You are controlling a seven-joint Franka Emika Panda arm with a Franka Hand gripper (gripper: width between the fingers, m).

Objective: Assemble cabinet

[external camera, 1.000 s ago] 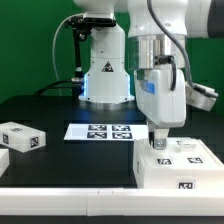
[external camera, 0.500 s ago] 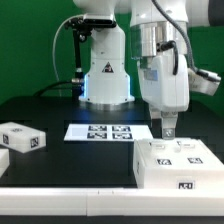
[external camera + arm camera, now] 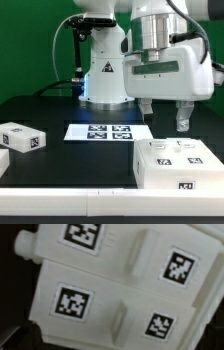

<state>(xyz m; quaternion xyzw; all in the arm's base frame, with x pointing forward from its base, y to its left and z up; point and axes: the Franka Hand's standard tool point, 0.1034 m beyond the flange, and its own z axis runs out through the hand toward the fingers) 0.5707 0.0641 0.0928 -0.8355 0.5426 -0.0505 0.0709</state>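
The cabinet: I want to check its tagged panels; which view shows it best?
The wrist view: the cabinet fills the frame, four tags large. At the exterior view's lower right it looks small, its tags tiny.

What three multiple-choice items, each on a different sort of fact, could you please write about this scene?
1. Where does the loose white block lie relative to the cabinet?
A) on top of it
B) toward the exterior view's left
C) inside it

2. What colour is the table?
A) black
B) white
C) red

3. What state is the gripper in?
A) shut on the cabinet
B) shut on the block
C) open, holding nothing

Answers:
1 B: the block sits apart, near the exterior view's left edge.
2 A: the bare surface is black.
3 C: its fingers stand spread above the cabinet with nothing between them.
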